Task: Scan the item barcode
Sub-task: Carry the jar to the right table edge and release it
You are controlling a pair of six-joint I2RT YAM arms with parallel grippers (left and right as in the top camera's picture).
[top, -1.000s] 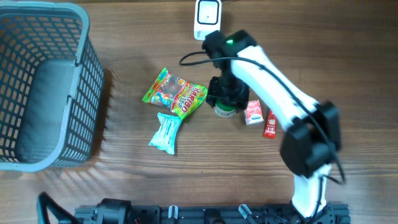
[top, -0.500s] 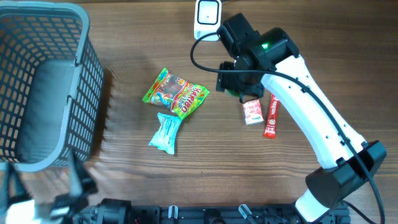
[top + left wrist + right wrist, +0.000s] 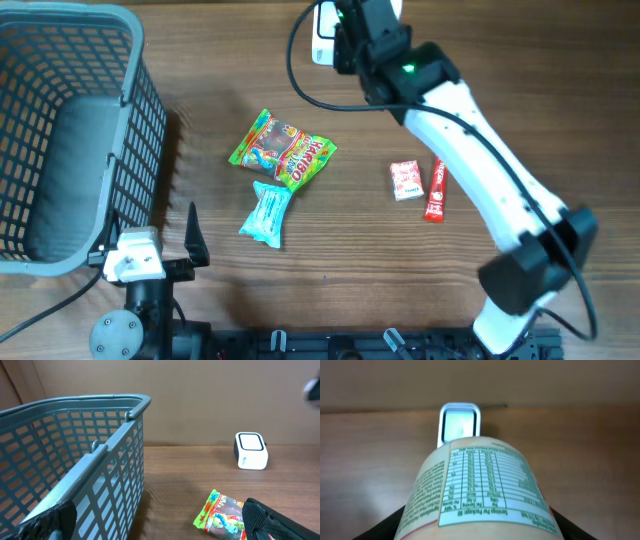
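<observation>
Warm brown wood grain across the desk (image 3: 200, 300). Plain grey on the basket (image 3: 60, 130), with an open grid pattern in its walls. White on the scanner (image 3: 251, 451), with a dark grey frame round its pale window. Bright green on the candy bag (image 3: 282, 150), splashed with red and yellow. Pale teal and white on the wrapper (image 3: 266, 212). Red and white on the small packet (image 3: 406, 181); red on the sachet (image 3: 435, 192). Cream on the container (image 3: 480, 490), with green print, a green-ruled table and a thin red line. White with black joints on the right arm (image 3: 470, 135).
</observation>
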